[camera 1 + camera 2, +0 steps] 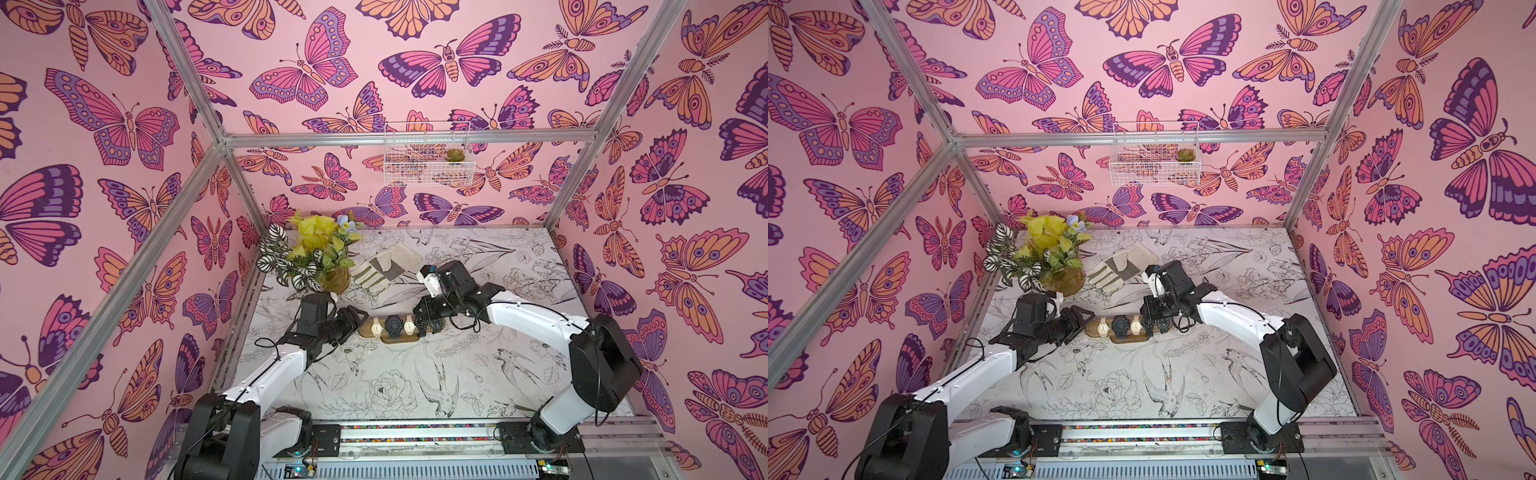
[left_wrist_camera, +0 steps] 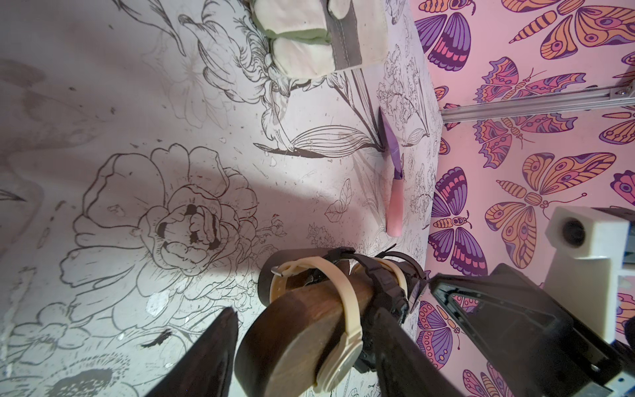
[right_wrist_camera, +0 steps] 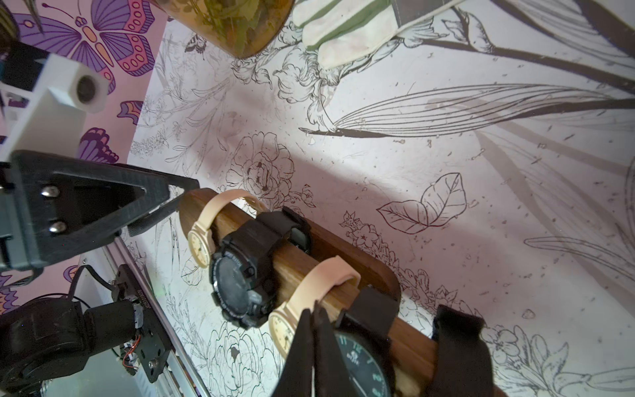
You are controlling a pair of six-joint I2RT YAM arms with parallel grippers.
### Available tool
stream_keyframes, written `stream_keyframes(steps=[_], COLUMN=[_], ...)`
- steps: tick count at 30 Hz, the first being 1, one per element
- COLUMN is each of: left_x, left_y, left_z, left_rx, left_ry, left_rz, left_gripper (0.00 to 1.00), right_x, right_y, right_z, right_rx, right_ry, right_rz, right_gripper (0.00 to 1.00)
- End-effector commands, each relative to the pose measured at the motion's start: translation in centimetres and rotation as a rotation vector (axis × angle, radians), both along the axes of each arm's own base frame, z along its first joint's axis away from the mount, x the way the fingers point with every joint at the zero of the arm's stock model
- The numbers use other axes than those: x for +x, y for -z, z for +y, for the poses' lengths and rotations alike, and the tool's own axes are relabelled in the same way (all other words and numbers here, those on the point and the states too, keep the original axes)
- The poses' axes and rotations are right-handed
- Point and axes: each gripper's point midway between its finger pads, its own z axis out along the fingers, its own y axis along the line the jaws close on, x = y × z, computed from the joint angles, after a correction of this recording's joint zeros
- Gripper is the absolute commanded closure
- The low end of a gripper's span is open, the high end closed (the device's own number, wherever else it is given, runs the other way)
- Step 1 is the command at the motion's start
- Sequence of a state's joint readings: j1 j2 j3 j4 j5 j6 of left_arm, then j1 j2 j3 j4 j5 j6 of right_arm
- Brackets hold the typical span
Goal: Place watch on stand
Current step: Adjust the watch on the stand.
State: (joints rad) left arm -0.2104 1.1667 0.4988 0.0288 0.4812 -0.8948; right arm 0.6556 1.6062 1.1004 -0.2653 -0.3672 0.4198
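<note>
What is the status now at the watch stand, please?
Left tool open around stand end. Right tool shut, tips at green-dial watch. Five watches on bar. Nothing blocking.

Plant (image 1: 313,257) and glove (image 1: 384,266) behind stand (image 1: 401,328)

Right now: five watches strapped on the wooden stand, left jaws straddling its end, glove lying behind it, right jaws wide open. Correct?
One error: the right gripper has its jaws shut, blades pressed together at the dark-faced watch, as the right wrist view shows. The rest holds: five watches on the stand, left gripper jaws straddling its end, glove behind.
</note>
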Motion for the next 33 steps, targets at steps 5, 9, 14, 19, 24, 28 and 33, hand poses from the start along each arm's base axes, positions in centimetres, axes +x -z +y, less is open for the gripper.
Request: stream_keyframes(steps=[5, 9, 14, 19, 24, 28, 33], left_x=[0.1, 0.1, 0.1, 0.1, -0.1, -0.1, 0.0], left_y=[-0.6, -0.8, -0.8, -0.8, -0.6, -0.5, -0.5], left_z=[-0.2, -0.2, -0.2, -0.2, -0.1, -0.1, -0.1], left_rx=[0.008, 0.008, 0.015, 0.015, 0.018, 0.019, 0.019], left_ry=[0.019, 0.020, 0.019, 0.019, 0.017, 0.016, 0.018], left_rz=[-0.023, -0.026, -0.024, -0.024, -0.022, -0.020, -0.019], left_gripper=[0.36, 0.36, 0.35, 0.35, 0.35, 0.35, 0.35], right_x=[-1.8, -3.4, -4.8, -4.9, -4.3, -4.1, -4.1], right_y=[-1.5, 0.5, 2.1, 2.1, 2.3, 2.7, 2.9], right_z=[-0.1, -0.2, -0.5, 0.1, 1.5, 2.5, 3.2], right_rx=[-0.004, -0.057, -0.096, -0.077, -0.069, -0.070, -0.066], right_ry=[-0.024, -0.051, -0.070, -0.082, -0.101, -0.117, -0.129], right_rz=[0.004, 0.039, 0.071, 0.072, 0.072, 0.079, 0.085], right_gripper=[0.93, 0.93, 0.94, 0.94, 0.94, 0.94, 0.94])
